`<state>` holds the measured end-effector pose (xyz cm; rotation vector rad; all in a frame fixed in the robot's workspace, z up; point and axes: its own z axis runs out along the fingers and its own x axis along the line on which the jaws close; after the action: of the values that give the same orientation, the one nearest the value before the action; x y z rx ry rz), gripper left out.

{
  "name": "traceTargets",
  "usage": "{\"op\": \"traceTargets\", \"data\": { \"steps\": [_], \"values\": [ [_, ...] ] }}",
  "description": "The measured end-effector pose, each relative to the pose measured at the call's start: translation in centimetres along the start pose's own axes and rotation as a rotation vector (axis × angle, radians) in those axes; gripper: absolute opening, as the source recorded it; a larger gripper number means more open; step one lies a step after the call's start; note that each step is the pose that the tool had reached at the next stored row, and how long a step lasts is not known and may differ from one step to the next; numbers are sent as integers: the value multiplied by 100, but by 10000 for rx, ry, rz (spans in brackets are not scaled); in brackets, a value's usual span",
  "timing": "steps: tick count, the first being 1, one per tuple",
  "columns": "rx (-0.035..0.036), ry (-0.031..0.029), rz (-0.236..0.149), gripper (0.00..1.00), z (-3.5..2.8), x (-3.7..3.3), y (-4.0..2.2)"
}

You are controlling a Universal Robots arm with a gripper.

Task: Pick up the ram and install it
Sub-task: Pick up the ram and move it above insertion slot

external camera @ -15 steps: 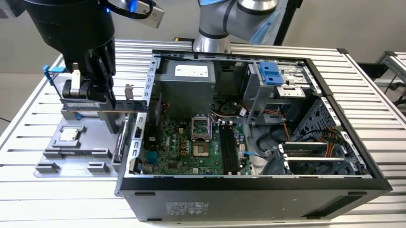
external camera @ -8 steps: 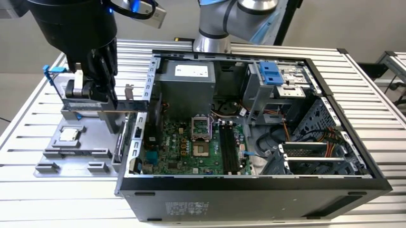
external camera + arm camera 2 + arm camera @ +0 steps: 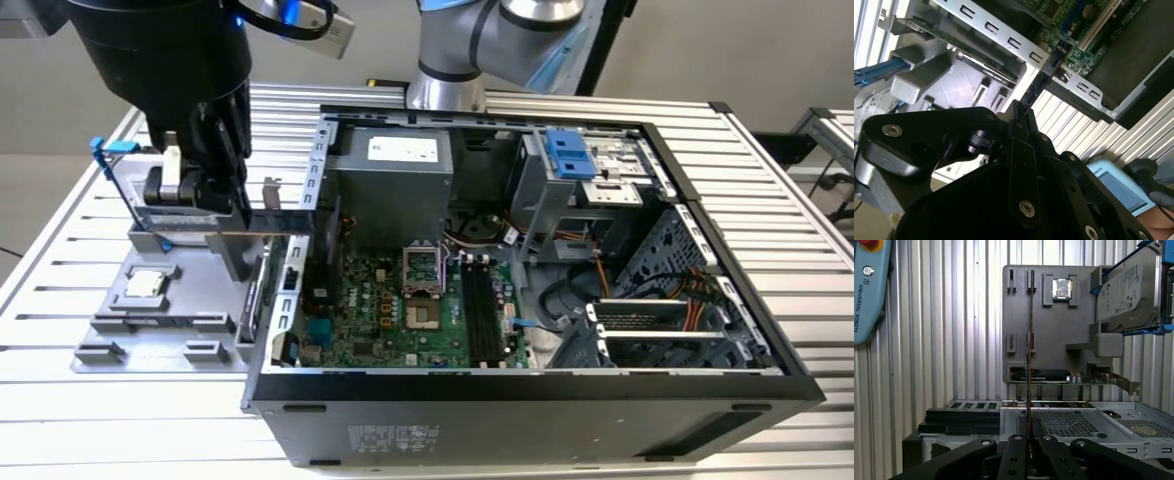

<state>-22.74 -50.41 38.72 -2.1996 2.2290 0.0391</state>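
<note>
You have the hand [image 3: 1029, 434] pinched shut on the ram [image 3: 1030, 340]. In the first wrist view the ram is edge-on, a thin line running out from between the fingers. In the exterior view the stick lies level in the grip, outside the open computer case [image 3: 534, 385] except for its right end, which reaches over the case wall on the exterior view's left. It hangs over the gray holder tray [image 3: 160, 330] set against that wall (whether its lower edge is free of the tray's slots, you cannot tell). On the part of the tray away from the case sit the square processor chip [image 3: 1061, 288] and the hard drive [image 3: 1126, 287] in its blue frame. The black memory slots [image 3: 481, 310] lie inside the case on the green board, well apart from the ram. The case stands on the slatted metal counter [image 3: 747, 170].
</note>
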Motion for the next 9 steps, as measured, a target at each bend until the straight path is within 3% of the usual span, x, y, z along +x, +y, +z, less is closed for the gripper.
{"op": "traceTargets", "data": {
  "steps": [9],
  "values": [
    [1,0,-1,0,3,-27,-7]
  ]
}}
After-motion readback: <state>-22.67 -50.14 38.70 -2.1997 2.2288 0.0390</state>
